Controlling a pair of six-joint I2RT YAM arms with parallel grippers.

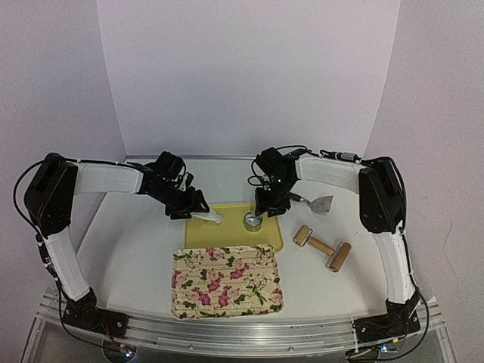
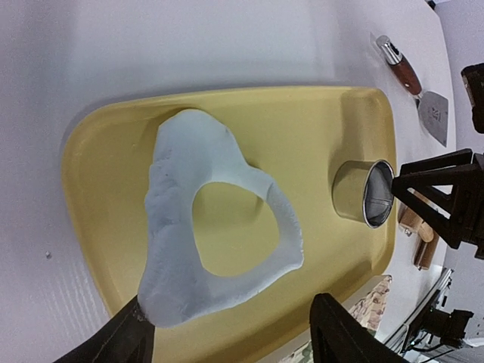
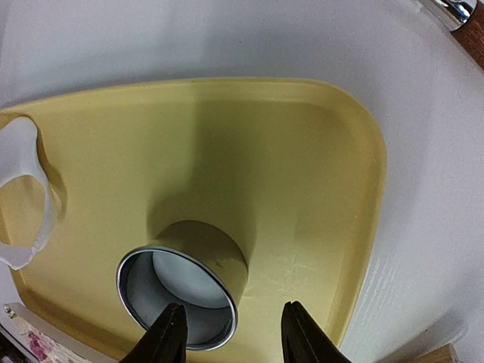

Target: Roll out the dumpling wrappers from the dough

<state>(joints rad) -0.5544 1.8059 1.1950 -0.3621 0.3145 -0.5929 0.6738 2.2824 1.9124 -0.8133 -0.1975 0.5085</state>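
A yellow tray [image 1: 227, 236] holds a metal ring cutter [image 1: 252, 221] standing on its right part. In the right wrist view a round white wrapper [image 3: 181, 274] lies inside the cutter [image 3: 198, 261]. My right gripper [image 3: 233, 307] is open just above the cutter; one finger is over its opening and the other is outside its wall. The irregular leftover dough sheet with a hole [image 2: 189, 234] lies on the left part of the tray [image 2: 318, 144]. My left gripper [image 2: 227, 302] is open, and the sheet's near corner touches one finger [image 2: 121, 340]. Both grippers also show in the top view, left [image 1: 198, 208] and right [image 1: 266, 210].
A floral tray [image 1: 227, 280] lies in front of the yellow tray. A wooden rolling pin [image 1: 321, 247] lies to the right. A scraper with a wooden handle [image 1: 314, 201] lies behind it, near the right arm. White walls enclose the table.
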